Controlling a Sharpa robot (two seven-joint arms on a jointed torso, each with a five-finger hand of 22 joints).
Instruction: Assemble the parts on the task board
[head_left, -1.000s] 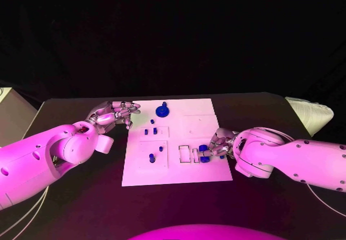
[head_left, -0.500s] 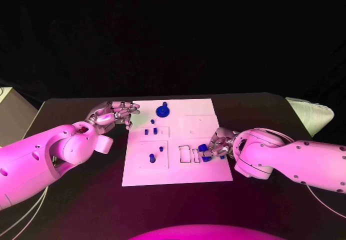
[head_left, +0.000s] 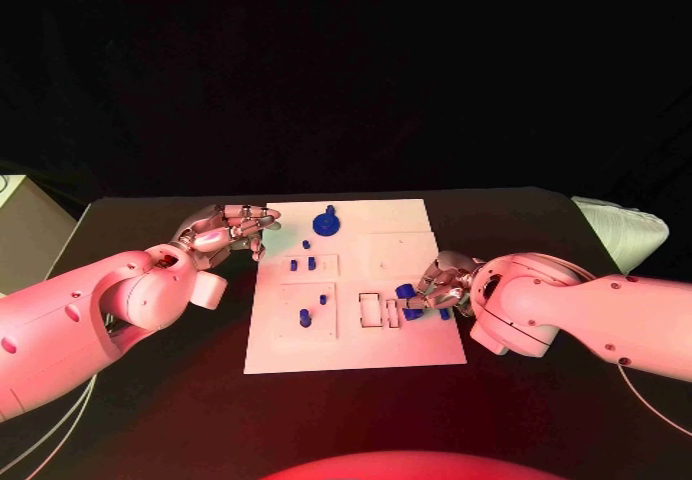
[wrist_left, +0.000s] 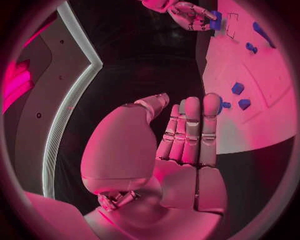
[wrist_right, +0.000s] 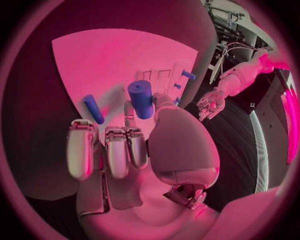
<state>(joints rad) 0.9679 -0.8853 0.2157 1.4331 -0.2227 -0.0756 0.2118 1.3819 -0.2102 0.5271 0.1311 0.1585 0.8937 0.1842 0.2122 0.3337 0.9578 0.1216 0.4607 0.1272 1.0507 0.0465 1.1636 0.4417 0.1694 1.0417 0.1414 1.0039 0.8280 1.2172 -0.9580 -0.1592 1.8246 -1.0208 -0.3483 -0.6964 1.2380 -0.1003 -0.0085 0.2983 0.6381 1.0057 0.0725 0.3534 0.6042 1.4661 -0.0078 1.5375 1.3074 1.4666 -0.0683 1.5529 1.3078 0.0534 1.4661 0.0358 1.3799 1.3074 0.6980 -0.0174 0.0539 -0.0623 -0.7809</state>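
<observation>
Left hand (head_left: 231, 228) empty with fingers (wrist_left: 190, 125) together; right hand (head_left: 440, 283) pinching.

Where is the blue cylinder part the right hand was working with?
The blue cylinder is held in the right hand, over the right side of the task board in the head view, beside the rectangular slots.

The white task board (head_left: 353, 345) lies flat in the middle of the table, with rectangular recesses marked in it. A large round blue part (head_left: 326, 221) sits near its far edge. Small blue pegs (head_left: 300, 265) stand further in, and another (head_left: 304, 317) nearer the front. A blue cylinder (wrist_right: 141, 98) is held above the board's right side, with a slim blue rod (wrist_right: 94, 109) lying beside it.
</observation>
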